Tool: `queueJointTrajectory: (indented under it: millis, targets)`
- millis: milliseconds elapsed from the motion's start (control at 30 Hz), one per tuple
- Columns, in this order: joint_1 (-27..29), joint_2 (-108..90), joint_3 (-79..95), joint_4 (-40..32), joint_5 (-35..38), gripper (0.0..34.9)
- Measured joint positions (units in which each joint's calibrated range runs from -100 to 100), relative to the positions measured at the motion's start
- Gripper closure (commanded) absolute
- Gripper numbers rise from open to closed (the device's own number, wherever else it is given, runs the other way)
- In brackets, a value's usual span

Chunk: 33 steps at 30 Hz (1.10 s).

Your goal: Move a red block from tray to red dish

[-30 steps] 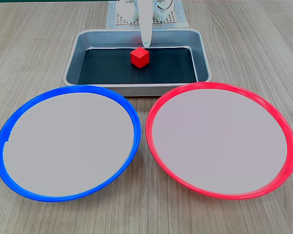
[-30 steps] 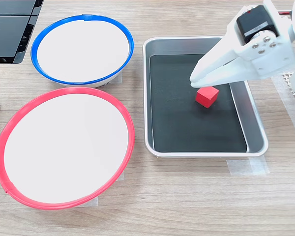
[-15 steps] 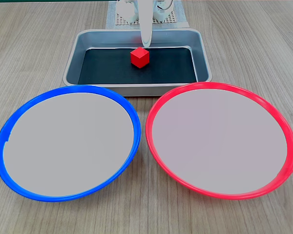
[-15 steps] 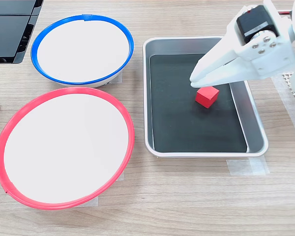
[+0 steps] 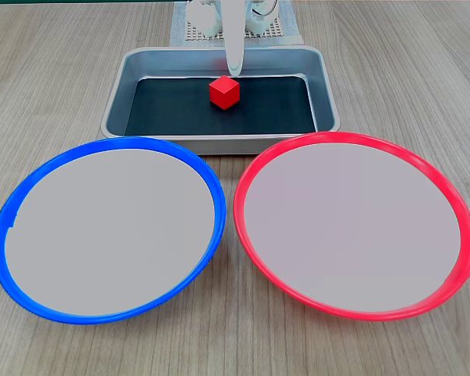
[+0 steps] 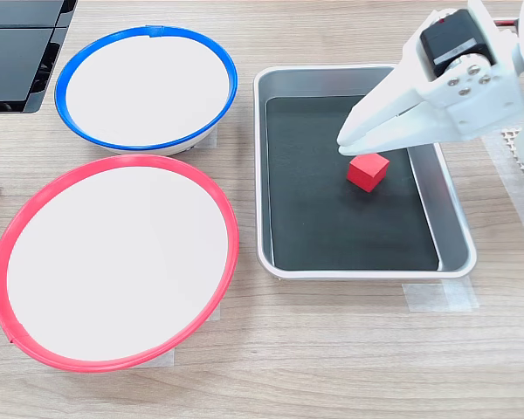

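While the small bright red block [image 6: 368, 171] sits on the dark bottom of the rectangular silver metal tray [image 6: 452, 229], the white gripper [image 6: 345, 140] poised just above looks clenched, so reaching is underway and it must open, then descend.

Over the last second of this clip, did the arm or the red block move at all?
No visible change. The gripper still hangs over the red block in the tray, nothing taken hold of or let go. The block sits where it was on the tray's dark bottom, and the red dish and the blue dish have not shifted.
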Motion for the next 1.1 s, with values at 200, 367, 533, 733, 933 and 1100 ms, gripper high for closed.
queueJointTrajectory:
  millis: [200, 367, 533, 733, 933, 1100]
  targets:
    - [-2.21, 0.00, 0.00, 0.00, 1.71, 34.7]
    - [-1.59, 5.97, -6.62, 4.57, 9.82, 34.7]
    - [2.83, 19.61, -22.96, 17.86, 21.25, 28.7]
    - [6.46, 41.69, -35.57, 25.20, 27.45, 14.9]
    - [4.87, 54.05, -36.12, 18.76, 28.03, 13.5]
    - [2.92, 63.17, -36.12, 12.15, 28.77, 15.1]
